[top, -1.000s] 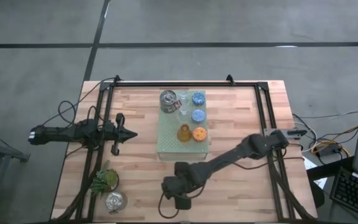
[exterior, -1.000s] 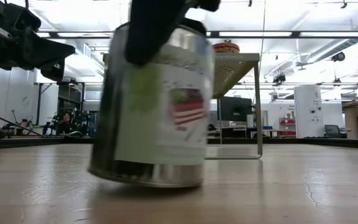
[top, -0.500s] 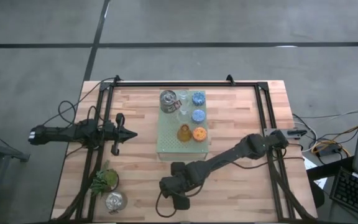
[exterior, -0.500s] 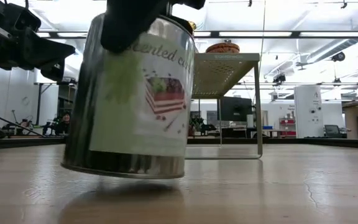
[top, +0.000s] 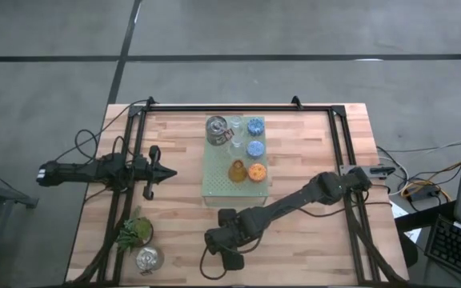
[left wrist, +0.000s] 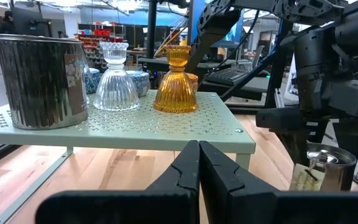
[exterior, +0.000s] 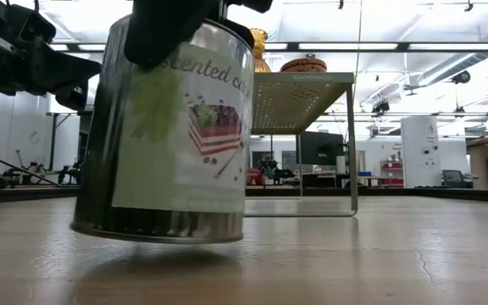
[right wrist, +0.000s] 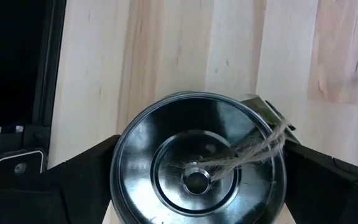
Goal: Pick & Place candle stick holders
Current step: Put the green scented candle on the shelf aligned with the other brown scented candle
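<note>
The right arm reaches across the table toward its near edge, and the right gripper (top: pixel 229 254) points straight down with its fingers spread wide around a silver holder (exterior: pixel 166 135), gripping its sides. Only the low view shows this labelled can lifted clear of the tabletop and slightly tilted; the right wrist view shows its dark interior and a twine tag. The left gripper (top: pixel 169 171) waits at the table's left side, fingers pressed together. On the pale green board (top: pixel 214 188) stand one silver, two blue, one orange, one amber and two clear glass holders. A third silver holder (top: pixel 147 258) sits beside the plant sprig (top: pixel 134 232).
</note>
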